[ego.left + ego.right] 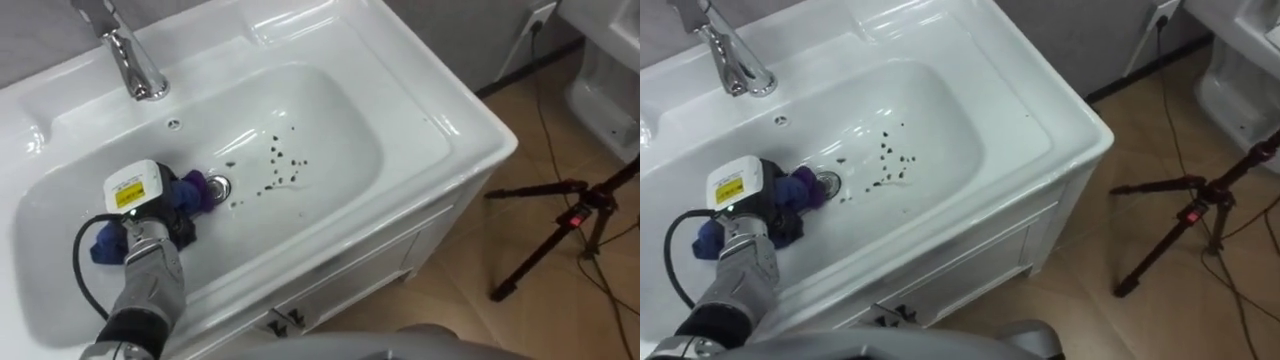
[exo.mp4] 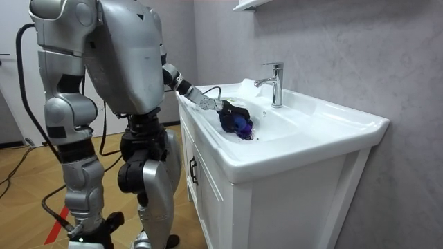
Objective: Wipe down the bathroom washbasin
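Early stage, imo: your left hand (image 1: 140,195), centre-left of frame, is clenched on the bunched blue-purple cloth (image 1: 195,193) next to the round metal drain (image 1: 219,186) of the white ceramic basin (image 1: 335,110). Dark specks (image 1: 279,158) mid-basin aren't wiped yet, so most of the job's left.

- A white cabinet (image 2: 208,200) with dark door handles stands against a grey textured wall (image 2: 346,48).
- Wood-look floor (image 1: 450,310) lies before the cabinet.
- A black tripod (image 1: 560,215) stands near the cabinet's corner.
- A white shelf (image 2: 250,4) hangs above the cabinet.
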You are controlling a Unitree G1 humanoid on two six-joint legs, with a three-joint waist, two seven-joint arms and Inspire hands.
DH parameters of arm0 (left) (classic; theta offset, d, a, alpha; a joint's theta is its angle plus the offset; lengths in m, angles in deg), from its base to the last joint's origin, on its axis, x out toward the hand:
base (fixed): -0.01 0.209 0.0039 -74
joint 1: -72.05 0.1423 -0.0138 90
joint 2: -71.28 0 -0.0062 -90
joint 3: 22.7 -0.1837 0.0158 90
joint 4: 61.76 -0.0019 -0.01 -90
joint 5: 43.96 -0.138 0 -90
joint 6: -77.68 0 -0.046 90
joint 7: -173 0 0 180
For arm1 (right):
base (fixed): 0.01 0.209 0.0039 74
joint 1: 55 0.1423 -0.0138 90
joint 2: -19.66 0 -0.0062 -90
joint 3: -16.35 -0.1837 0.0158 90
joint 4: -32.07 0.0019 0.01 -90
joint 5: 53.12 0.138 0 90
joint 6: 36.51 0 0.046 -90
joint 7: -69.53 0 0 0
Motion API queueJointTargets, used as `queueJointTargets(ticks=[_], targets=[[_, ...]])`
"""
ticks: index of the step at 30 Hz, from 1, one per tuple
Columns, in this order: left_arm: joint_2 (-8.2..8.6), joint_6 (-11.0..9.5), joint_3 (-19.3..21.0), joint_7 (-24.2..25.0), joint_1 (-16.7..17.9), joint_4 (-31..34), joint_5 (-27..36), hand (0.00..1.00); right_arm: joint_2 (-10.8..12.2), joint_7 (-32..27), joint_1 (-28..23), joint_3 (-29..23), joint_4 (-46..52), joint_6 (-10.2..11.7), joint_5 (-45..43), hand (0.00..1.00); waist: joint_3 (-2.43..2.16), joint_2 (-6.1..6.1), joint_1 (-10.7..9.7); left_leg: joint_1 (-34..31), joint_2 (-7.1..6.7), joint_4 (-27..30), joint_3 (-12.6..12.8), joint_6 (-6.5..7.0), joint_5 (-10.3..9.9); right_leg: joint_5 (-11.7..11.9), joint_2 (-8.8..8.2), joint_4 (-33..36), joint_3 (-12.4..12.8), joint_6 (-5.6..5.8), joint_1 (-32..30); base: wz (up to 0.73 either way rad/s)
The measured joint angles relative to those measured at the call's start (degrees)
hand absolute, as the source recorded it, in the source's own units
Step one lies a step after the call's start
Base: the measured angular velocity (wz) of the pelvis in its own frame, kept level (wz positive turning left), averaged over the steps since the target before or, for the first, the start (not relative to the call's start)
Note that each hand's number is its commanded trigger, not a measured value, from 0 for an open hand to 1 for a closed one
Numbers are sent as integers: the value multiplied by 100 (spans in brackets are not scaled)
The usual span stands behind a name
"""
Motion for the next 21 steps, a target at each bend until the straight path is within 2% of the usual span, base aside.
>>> queueJointTargets(ticks=[5,9,11,13,18,21], targets=[[-3,14,-38,-23,-283,-368,511,100,12,16,-62,20,12,4,-115,0,9,20,-171,16,5,-3,117,1,0,46,10,2,78,17,-65,-7],[-2,137,-38,49,-414,-496,836,100,16,69,-104,16,-85,-12,-168,0,11,16,-350,56,3,8,176,3,0,54,4,-1,127,31,-64,0],[16,153,-42,130,-501,-512,1089,100,30,69,-102,23,-101,-96,-154,0,14,11,-442,55,1,6,237,30,16,68,-10,0,130,46,-68,0],[131,154,-87,244,-617,-512,1308,100,46,69,-98,25,-111,-122,-165,0,31,-15,-545,65,-1,7,264,53,30,76,-29,24,154,60,-77,-3],[498,96,-806,521,-1241,-401,1823,100,64,142,-86,28,-90,-151,-227,0,50,-42,-704,80,-11,-38,450,66,33,144,-42,5,319,124,-133,-15],[607,45,-1065,519,-1469,-235,2122,100,125,140,-32,32,-129,-183,-344,0,60,-62,-844,86,-12,-86,514,99,22,152,-33,9,365,133,-148,-11]])
